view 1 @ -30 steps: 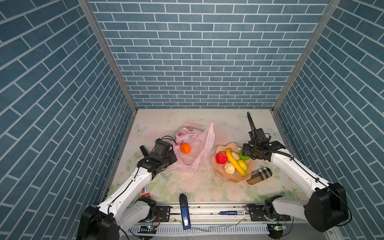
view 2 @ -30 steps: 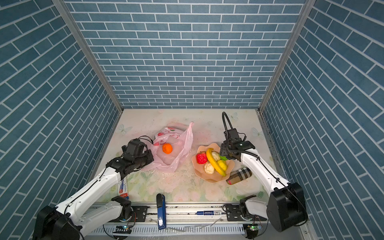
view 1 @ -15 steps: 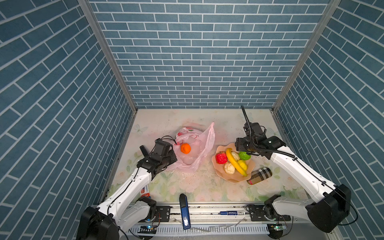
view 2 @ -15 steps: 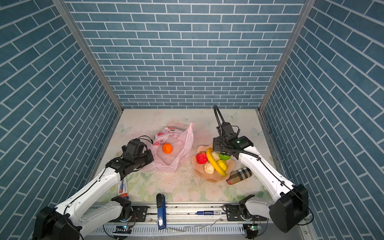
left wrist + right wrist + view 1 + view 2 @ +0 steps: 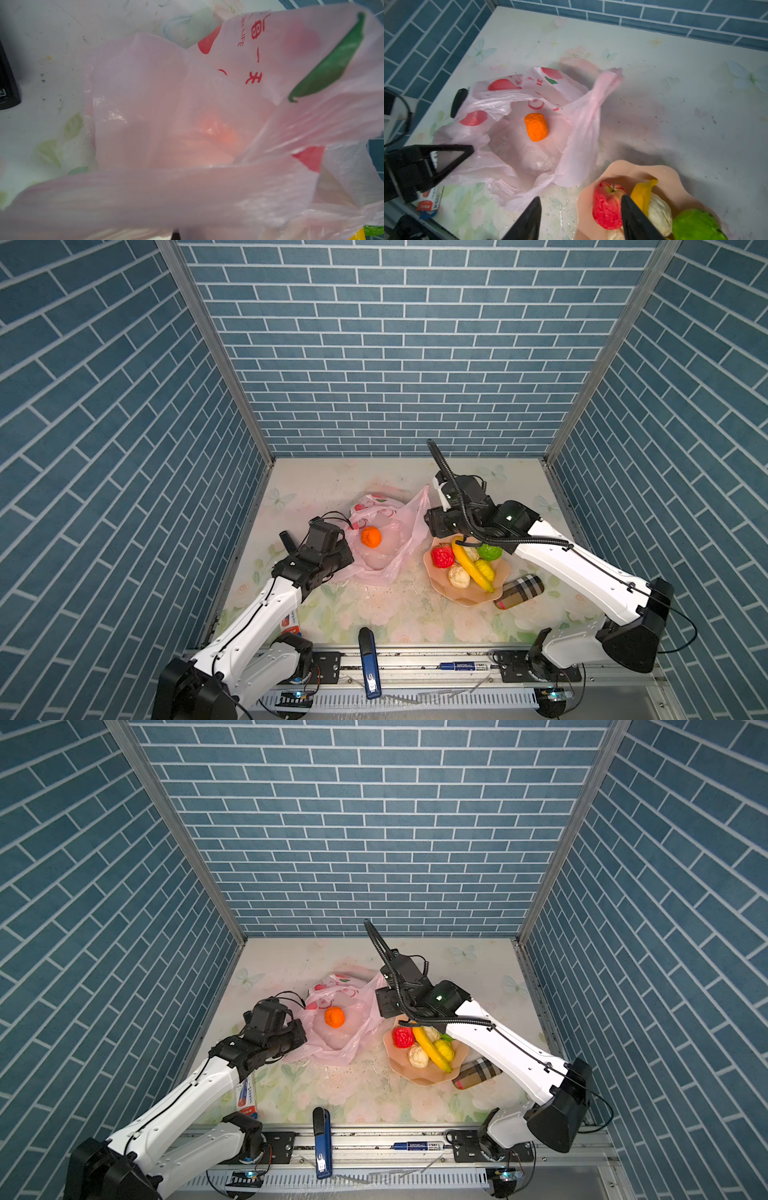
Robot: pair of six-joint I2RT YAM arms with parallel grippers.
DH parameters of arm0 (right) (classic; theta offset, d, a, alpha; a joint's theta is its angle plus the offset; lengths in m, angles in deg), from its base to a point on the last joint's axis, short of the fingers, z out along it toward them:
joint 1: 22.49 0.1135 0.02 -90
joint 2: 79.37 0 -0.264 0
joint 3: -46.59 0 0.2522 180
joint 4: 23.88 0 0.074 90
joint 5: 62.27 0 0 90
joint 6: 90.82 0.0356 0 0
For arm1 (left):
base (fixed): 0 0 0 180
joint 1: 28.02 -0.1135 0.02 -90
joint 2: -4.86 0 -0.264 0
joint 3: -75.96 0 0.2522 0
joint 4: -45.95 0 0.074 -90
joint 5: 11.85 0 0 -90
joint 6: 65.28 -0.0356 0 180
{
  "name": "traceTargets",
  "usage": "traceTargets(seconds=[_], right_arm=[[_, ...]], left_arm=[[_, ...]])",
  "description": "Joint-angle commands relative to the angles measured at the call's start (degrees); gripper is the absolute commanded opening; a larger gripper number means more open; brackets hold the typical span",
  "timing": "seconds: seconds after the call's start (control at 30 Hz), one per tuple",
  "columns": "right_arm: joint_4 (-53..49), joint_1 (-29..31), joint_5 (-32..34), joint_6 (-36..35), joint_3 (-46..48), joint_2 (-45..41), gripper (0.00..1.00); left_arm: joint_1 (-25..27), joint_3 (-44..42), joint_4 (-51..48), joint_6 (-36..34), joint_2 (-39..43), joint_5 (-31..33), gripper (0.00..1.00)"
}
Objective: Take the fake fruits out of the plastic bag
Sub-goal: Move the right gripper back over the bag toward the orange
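The pink plastic bag lies open at the middle left of the table, with one orange fruit inside. My left gripper is shut on the bag's near left edge. In the left wrist view the bag fills the picture and hides the jaws. Red, green, yellow and cream fruits and a banana lie on the peach plate. My right gripper is open and empty, above the table between bag and plate.
A plaid case lies against the plate's right side. A blue stapler sits on the front rail and a red-and-white box lies under my left arm. Brick walls close in on three sides.
My right gripper has risen off the plate and swung left toward the bag, leaving the green fruit on the plate; its jaws have narrowed a little. The left arm has not moved.
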Motion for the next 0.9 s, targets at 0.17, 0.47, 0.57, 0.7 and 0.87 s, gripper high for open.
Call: traceTargets(seconds=[0.17, 0.47, 0.57, 0.7, 0.87], right_arm=[[4.29, 7.29, 1.3, -7.03, -13.69, 11.02, 0.59], [6.28, 8.12, -2.69, -5.39, -20.47, 24.98, 0.59], [6.1, 7.95, -3.43, -5.35, -20.98, 27.58, 0.59], [6.22, 7.09, -5.03, -4.52, -20.24, 29.94, 0.59], [7.64, 4.7, -7.43, -1.94, -18.03, 31.87, 0.59]], left_arm=[[-0.3, -1.46, -1.55, -0.09, 2.36, 0.02, 0.0], [-0.31, -2.41, -0.99, 0.54, 2.96, -0.9, 0.0], [-0.29, -2.3, -1.33, 0.49, 2.98, -1.26, 0.0], [-0.29, -2.53, -1.86, 0.53, 3.31, -1.25, 0.0], [-0.3, -3.34, -2.47, 0.71, 3.81, -0.83, 0.0]])
